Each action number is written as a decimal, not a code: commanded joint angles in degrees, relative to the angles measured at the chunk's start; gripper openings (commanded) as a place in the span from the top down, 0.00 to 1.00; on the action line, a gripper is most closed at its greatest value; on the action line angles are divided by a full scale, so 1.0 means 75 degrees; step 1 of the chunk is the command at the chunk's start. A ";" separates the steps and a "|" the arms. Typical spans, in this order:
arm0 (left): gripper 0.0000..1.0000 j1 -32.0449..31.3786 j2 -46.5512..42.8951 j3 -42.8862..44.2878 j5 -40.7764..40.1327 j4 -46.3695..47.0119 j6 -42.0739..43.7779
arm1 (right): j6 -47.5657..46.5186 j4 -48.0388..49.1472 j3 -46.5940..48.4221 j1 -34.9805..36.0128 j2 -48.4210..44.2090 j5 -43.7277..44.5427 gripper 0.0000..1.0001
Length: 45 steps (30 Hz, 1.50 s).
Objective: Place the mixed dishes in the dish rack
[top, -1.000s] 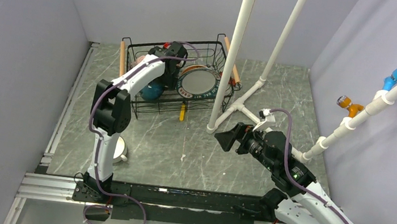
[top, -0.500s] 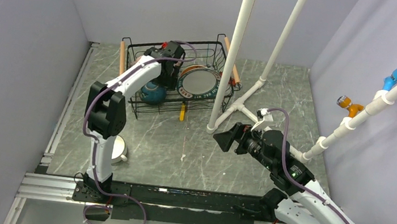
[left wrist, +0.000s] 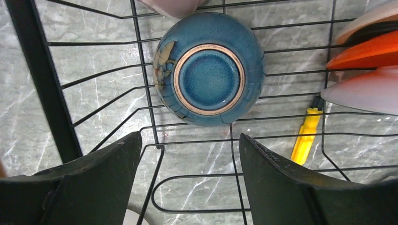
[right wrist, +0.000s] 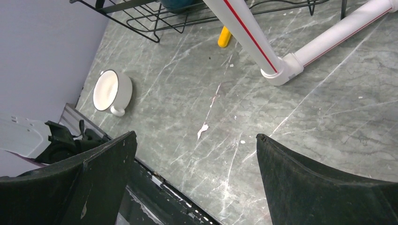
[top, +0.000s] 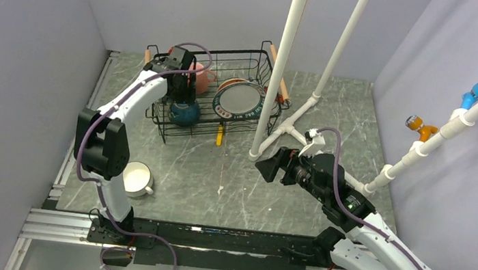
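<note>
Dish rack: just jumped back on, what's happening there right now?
The left hand hovers open and empty above the dish rack, right over the blue bowl lying upside down inside. A pink mug and the patterned plate also sit in the rack. The white cup stands on the table outside it, not yet loaded. The right hand is open, holding nothing, over the table.

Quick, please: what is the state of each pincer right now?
Left pincer: open, holding nothing.
Right pincer: open, holding nothing.
</note>
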 commanded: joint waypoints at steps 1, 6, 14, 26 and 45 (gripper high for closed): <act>0.19 -0.0002 0.0110 -0.0338 0.0223 0.0472 -0.0187 | -0.0099 0.0373 0.0214 -0.0016 0.0055 0.0052 0.01; 0.09 0.0089 0.0386 -0.0575 0.0738 0.0932 0.0044 | -0.0142 0.0324 0.0323 -0.0016 0.0139 0.0096 0.01; 0.38 0.0216 0.0924 -0.0273 0.1693 0.1447 -0.0109 | -0.0250 0.0326 0.0412 -0.0035 0.0277 0.0101 0.01; 0.47 0.0275 0.1583 0.0642 0.2621 0.2097 -0.0179 | -0.0232 0.0151 0.0484 -0.0039 0.0312 0.0193 0.01; 0.32 0.0415 0.0425 0.0629 0.2969 0.1693 0.0216 | -0.0115 0.0340 0.0383 -0.0041 0.0315 0.0080 0.01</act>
